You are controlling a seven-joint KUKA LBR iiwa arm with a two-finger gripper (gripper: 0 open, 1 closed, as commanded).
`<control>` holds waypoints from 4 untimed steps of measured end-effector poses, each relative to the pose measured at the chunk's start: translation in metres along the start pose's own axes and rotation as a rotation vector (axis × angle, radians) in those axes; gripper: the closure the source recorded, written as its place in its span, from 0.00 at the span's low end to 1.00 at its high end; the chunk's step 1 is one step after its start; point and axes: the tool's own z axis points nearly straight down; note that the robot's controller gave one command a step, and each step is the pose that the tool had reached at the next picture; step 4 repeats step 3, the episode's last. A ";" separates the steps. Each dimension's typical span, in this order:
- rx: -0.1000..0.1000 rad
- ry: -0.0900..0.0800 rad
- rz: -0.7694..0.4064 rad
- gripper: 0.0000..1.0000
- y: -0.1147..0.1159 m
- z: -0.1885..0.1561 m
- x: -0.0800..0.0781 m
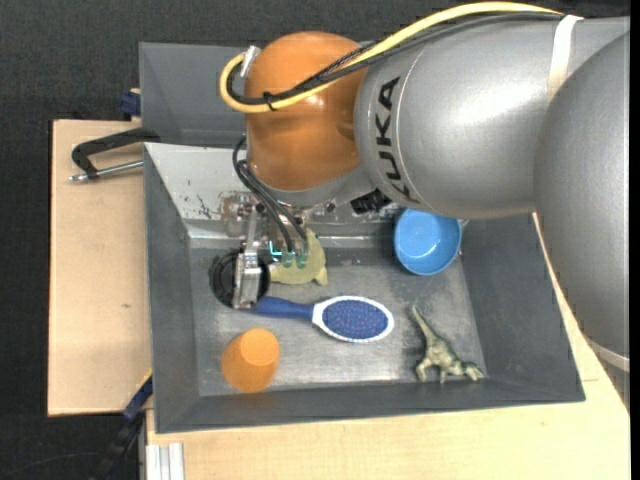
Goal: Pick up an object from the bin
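Where the gripper point(248, 273) hangs, a blue oval plastic hairbrush point(335, 317) lies just beside it, handle end nearest, stretching rightward; whether the gripper is spread or closed, I cannot tell.

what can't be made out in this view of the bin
Camera view:
Blue bowl: top part hidden under the arm.
Pale yellow thing: partly under the pincer, kind unclear.
Black thing against the pincer: partly covered, kind unclear.
Back wall of the bin: mostly behind the orange wrist cover and the grey arm.
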 end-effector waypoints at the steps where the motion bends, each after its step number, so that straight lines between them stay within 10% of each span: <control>1: 0.002 -0.004 -0.289 0.00 -0.050 0.121 -0.012; 2: -0.002 -0.007 -0.290 1.00 -0.048 0.118 -0.012; 3: 0.001 -0.024 -0.313 1.00 -0.097 -0.040 -0.008; 4: 0.001 -0.024 -0.313 1.00 -0.097 -0.040 -0.008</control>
